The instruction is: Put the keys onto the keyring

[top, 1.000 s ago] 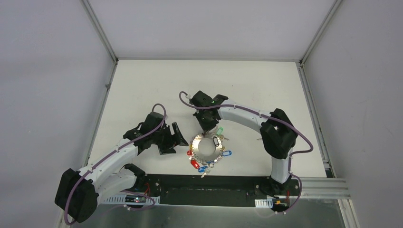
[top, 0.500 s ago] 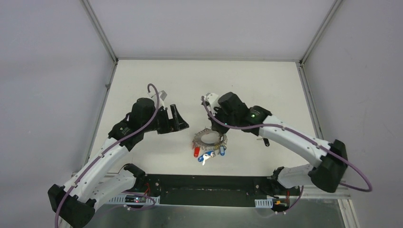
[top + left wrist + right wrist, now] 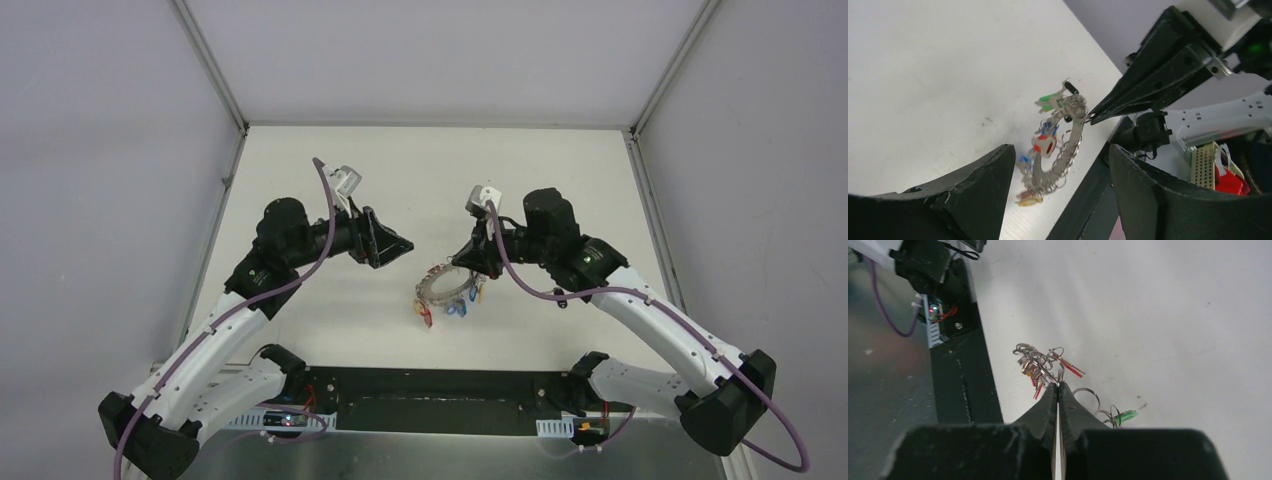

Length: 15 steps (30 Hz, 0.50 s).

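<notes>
The right gripper (image 3: 1058,386), fingers pressed together, pinches the upper rim of the keyring (image 3: 1060,150). The ring stands tilted on edge over the white table (image 3: 330,170), between the two arms and not far from the black base rail (image 3: 440,385). Small keys and red, blue, yellow and green tags (image 3: 1048,98) dangle from it. Facing it from the left and well apart, the left gripper (image 3: 403,246) hangs with jaws spread wide, holding nothing.
</notes>
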### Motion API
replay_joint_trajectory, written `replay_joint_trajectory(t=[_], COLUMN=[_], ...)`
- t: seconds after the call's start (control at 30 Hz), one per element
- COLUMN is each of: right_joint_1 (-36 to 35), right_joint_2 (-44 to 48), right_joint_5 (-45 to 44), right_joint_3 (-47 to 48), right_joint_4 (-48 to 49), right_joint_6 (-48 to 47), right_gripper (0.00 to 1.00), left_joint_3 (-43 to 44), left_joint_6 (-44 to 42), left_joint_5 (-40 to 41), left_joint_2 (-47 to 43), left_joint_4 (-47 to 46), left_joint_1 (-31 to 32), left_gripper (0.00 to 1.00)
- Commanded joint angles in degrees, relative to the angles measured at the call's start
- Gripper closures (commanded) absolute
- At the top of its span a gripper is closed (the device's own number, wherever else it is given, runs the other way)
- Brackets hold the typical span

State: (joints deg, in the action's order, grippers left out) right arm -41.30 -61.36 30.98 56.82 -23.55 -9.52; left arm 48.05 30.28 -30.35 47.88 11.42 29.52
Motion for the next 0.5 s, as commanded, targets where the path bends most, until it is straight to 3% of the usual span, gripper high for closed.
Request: replay_joint_trajectory(t=[0.0,0.17,0.47], right_joint_1=[2.24,2.29,2.30], right_joint_2=[4.47,8.60,12.58], right_joint_5=[14.50,16.29,18.33], right_joint_3=[-2.27,-7.35,-13.30], right_joint_4=[11.54,22.66,35.86], right_joint_6=[2.90,8.16,15.27], right_gripper=[1.00,1.00,1.00], left_joint_3=[-3.84,-5.67,-7.96], left_joint_6=[-3.41,-7.22,-20.72], left_joint_5=[-10.57,-16.12,-16.76], left_joint_2=[-1.18,0.49,2.75], left_joint_4=[-20.87,-30.08,-37.60], left_joint_1=[-0.25,1.31,10.50], left_gripper=[0.31,0.35,0.37])
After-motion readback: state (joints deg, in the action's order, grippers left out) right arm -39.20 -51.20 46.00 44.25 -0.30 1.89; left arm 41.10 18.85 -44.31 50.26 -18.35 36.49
